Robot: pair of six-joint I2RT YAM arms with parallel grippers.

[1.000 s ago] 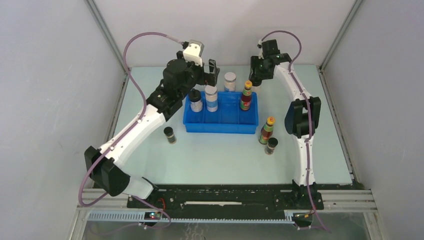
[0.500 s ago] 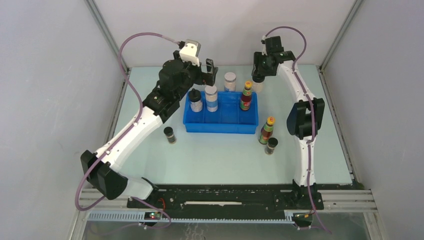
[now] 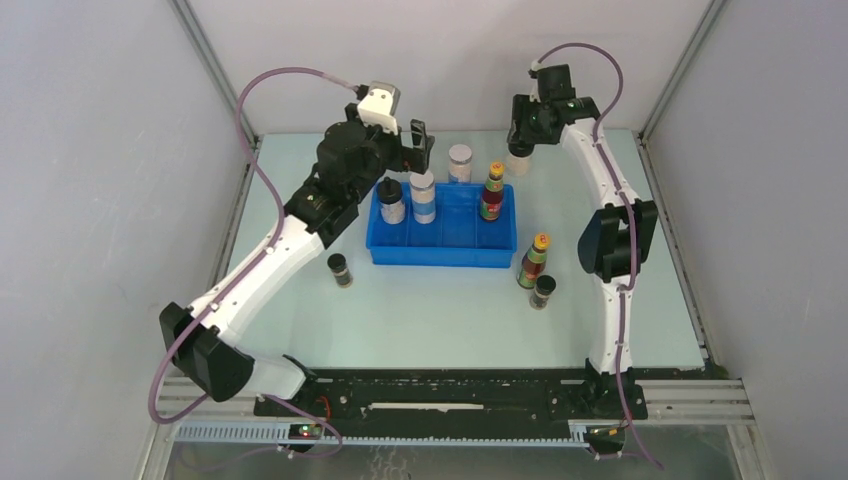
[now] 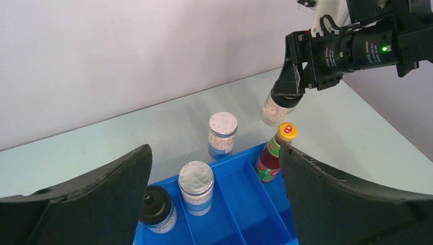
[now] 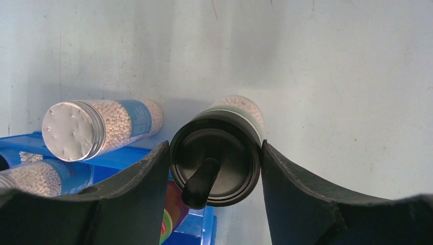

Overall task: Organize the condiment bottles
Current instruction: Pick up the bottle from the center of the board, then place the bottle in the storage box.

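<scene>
My right gripper [image 3: 520,148] is shut on a black knob-capped bottle [image 5: 217,158], gripping it by its cap. The bottle [image 4: 278,108] hangs just behind the right end of the blue tray [image 3: 445,255]. In the tray stand another knob-capped bottle [image 3: 391,200], a white-lidded blue-labelled bottle [image 3: 423,197] and a slim orange-capped bottle [image 3: 491,192]. A second white-lidded bottle [image 3: 460,163] stands behind the tray. My left gripper [image 3: 420,146] hovers open above the tray's back left, with nothing between its fingers [image 4: 92,199].
On the table left of the tray stands a short dark bottle [image 3: 340,270]. At the tray's front right are an orange-capped bottle [image 3: 535,260] and another short dark bottle [image 3: 543,291]. Grey walls close in behind and at both sides.
My right gripper has risen and drawn back and slightly right with the knob-capped bottle. The left arm has shifted slightly left, its gripper staying open.
</scene>
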